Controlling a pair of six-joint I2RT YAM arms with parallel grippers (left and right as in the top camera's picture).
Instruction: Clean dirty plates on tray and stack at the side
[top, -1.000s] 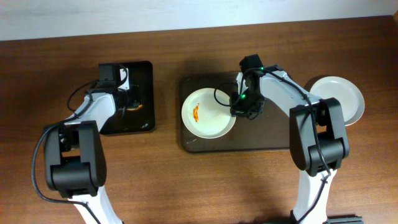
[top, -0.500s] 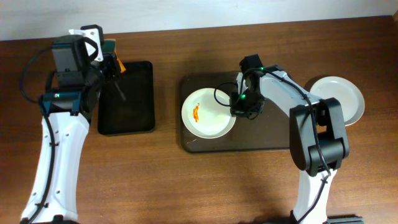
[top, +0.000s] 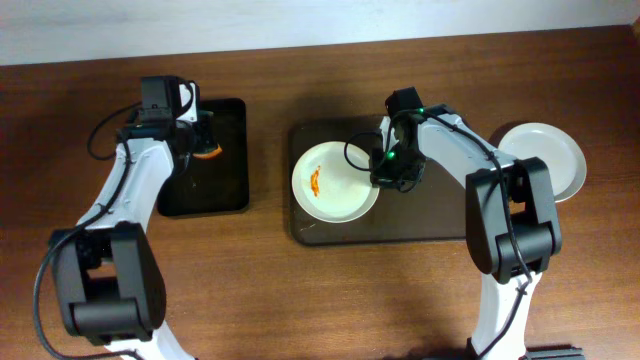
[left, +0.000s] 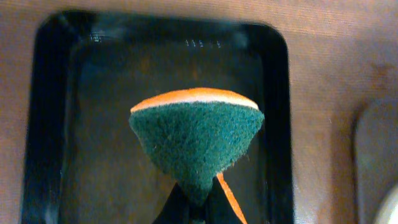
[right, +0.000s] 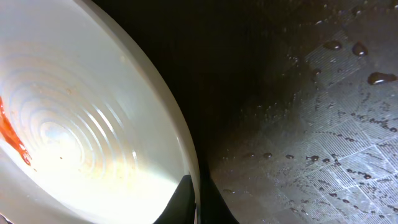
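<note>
Jaws of the left gripper (left: 196, 210) squeeze tight on a green and orange sponge (left: 196, 146), held over the small black tray (left: 43, 137). Jaws of the right gripper (right: 194, 202) pinch the rim of the dirty plate (right: 87, 118), which has a red smear (right: 13, 138). It lies on the wet brown tray (right: 311, 137). Farther off, a plain plate (top: 545, 158) sits on the table (top: 300, 300), just beside the brown tray's right end.

Overhead looks straight down on the whole tabletop (top: 300, 300). The left wrist view faces down, close above the black tray (left: 93, 112); the right (closer still) grazes the plate (right: 74, 124), both shared with overhead.
</note>
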